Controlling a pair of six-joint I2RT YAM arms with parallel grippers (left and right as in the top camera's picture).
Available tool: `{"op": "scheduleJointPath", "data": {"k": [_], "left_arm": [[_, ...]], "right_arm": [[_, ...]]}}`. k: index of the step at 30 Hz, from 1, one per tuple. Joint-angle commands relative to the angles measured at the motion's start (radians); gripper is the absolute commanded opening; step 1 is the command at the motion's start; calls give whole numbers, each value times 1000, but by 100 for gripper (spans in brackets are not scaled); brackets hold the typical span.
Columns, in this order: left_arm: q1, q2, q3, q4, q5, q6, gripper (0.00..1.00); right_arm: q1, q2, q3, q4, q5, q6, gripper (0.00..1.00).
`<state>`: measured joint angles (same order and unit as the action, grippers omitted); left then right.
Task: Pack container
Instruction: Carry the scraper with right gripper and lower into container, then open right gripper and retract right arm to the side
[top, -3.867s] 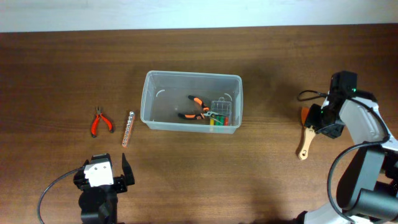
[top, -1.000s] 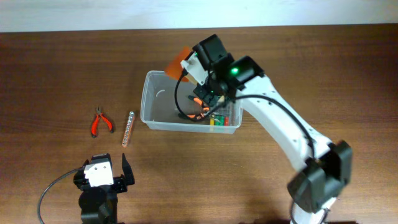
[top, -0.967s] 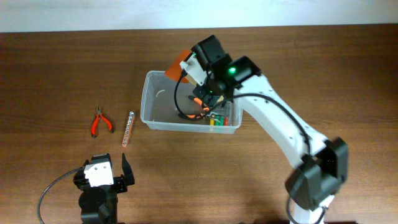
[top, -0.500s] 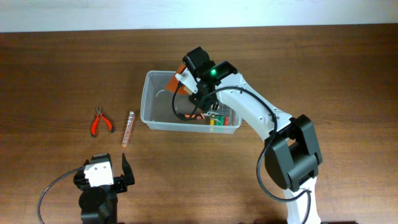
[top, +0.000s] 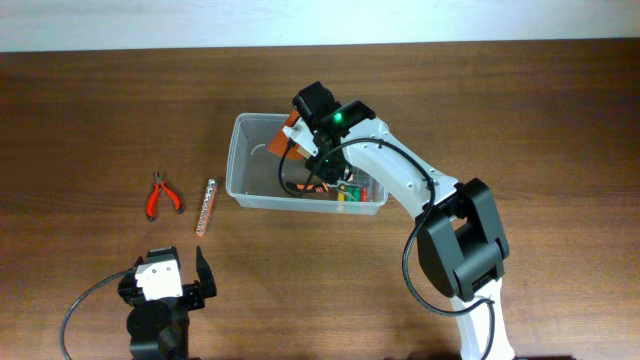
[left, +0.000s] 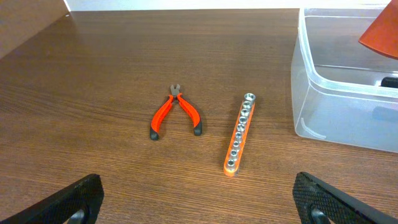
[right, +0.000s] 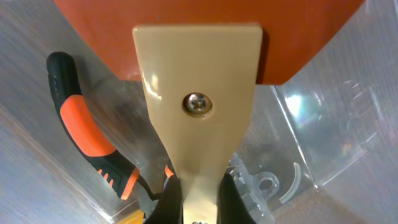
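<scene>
The container is a clear plastic tub at the table's middle; its near wall also shows in the left wrist view. My right gripper is shut on the cream handle of an orange-bladed scraper and holds it inside the tub; the orange blade points up-left. Orange-black pliers and a small clear case lie in the tub. Red pliers and an orange socket rail lie on the table left of the tub. My left gripper is open, held above the table, short of them.
The wooden table's far edge runs along the top of the overhead view. The right arm stretches from the front right across to the tub. The left arm base sits at the front left.
The right arm carried the scraper from the table's right side over to the tub, then lowered it inside, moving a little left. The left gripper has not moved.
</scene>
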<state>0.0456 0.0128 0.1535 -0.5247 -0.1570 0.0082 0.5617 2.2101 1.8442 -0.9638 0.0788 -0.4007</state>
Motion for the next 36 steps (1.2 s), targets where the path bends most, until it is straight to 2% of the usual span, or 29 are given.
{"op": "scheduleJointPath", "data": {"k": [1, 3, 6, 7, 12, 16, 20, 22, 23, 25, 29, 36], "left_arm": [[5, -7, -8, 5, 3, 19, 99], [5, -7, -8, 5, 3, 19, 99], [5, -7, -8, 5, 3, 19, 99], [5, -7, -8, 5, 3, 19, 99], [5, -7, -8, 5, 3, 19, 99], [5, -7, -8, 5, 3, 19, 99], [5, -7, -8, 5, 3, 19, 99], [5, -7, -8, 5, 3, 19, 99], [5, -7, -8, 5, 3, 19, 99], [5, -7, -8, 5, 3, 19, 99], [5, -7, -8, 5, 3, 19, 99], [5, -7, -8, 5, 3, 19, 99]], "right_arm": [[-7, 38, 5, -16, 4, 8, 42], [-6, 38, 5, -19, 4, 8, 51], [-6, 37, 6, -23, 4, 9, 54], [-6, 32, 6, -25, 4, 14, 58], [-2, -9, 24, -35, 0, 16, 61], [8, -68, 104, -77, 6, 30, 62], [2, -113, 249, -178, 116, 193, 70], [-15, -125, 336, -249, 215, 308, 88], [-26, -129, 372, -282, 254, 354, 94], [-73, -131, 467, -369, 310, 434, 100], [-237, -131, 597, -491, 310, 526, 99], [-647, -127, 604, -566, 282, 560, 99]]}}
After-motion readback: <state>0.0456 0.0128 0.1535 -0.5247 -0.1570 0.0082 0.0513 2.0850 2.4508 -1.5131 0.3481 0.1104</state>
